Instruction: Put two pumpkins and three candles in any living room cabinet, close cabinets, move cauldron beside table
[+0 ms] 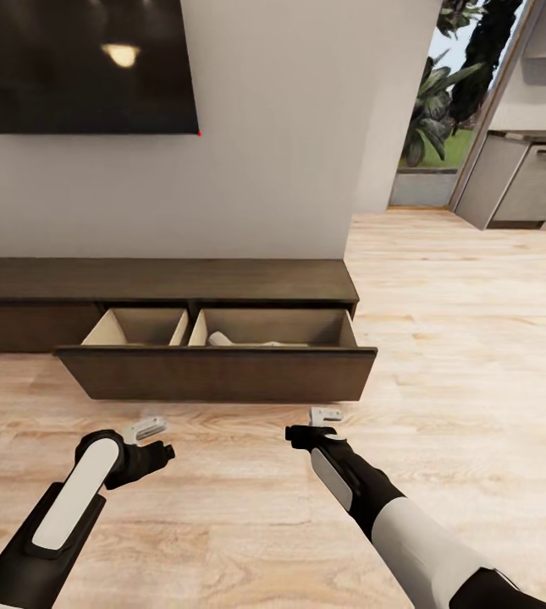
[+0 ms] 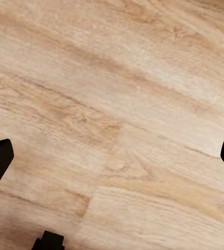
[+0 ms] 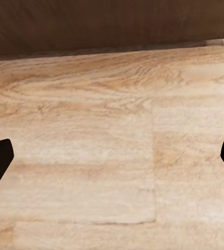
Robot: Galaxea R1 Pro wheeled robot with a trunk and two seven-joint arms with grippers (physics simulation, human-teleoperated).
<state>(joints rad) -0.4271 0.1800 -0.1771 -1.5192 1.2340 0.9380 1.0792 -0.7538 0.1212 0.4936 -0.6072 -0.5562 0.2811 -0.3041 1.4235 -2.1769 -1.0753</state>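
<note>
Drawer (image 1: 217, 372) of cabinet (image 1: 162, 279) stands open just beyond both empty, spread grippers, left (image 1: 147, 430) and right (image 1: 325, 418); closing it likely comes next.

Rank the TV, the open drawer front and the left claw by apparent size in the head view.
1. Open drawer front, widest.
2. TV, though the picture's edge crops it, so its rank against the drawer is unsure.
3. Left claw, smallest despite being nearest the camera.

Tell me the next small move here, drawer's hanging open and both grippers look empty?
Probably bring the right gripper forward to the open drawer front and push it shut. The cabinet drawer is pulled out with pale things lying inside, both grippers are open and hold nothing, and the front is just ahead.
</note>
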